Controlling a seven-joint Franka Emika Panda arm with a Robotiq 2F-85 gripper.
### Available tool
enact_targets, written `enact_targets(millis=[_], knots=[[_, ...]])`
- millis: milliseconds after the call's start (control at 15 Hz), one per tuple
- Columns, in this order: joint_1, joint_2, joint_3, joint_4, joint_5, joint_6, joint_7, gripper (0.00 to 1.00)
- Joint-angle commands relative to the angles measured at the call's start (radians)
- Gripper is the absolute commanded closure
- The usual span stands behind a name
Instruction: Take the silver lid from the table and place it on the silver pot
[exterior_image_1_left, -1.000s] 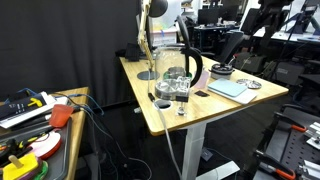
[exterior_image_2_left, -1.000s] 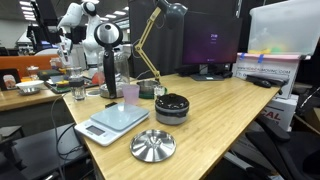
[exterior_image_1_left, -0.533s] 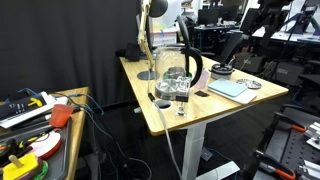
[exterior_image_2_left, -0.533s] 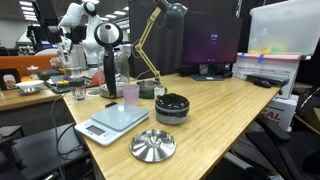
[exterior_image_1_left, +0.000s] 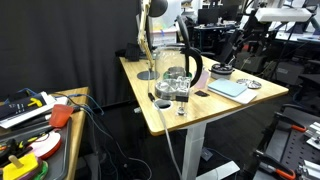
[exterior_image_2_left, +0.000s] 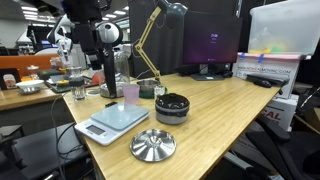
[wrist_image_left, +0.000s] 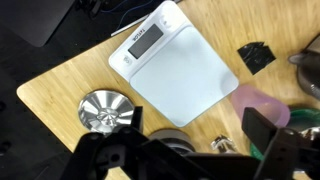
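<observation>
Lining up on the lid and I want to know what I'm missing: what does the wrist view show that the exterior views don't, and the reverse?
Wrist view only: a view from above of the gripper with its jaws apart, and of a small black patch on the wood near the pink cup. Exterior views only: the desk lamp and the monitor. Shared: the silver lid lying flat beside the white scale, and the pink cup.
</observation>
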Motion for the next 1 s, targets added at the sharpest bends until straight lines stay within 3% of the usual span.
enact_targets(millis=[0,67,133,200,600,933], knots=[[-0.073,0.125,-0.007,0.06,-0.057,0.034,0.17,0.0],[-0.085,0.145,-0.02,0.067,-0.069,0.036,0.218,0.0],[-0.038,0.105,-0.047,0.04,-0.057,0.026,0.146,0.0],[-0.046,0.126,-0.057,0.049,-0.068,0.029,0.177,0.0],[-0.046,0.139,-0.06,0.061,-0.07,0.03,0.214,0.0],[-0.086,0.215,-0.09,0.117,-0.066,0.046,0.452,0.0]])
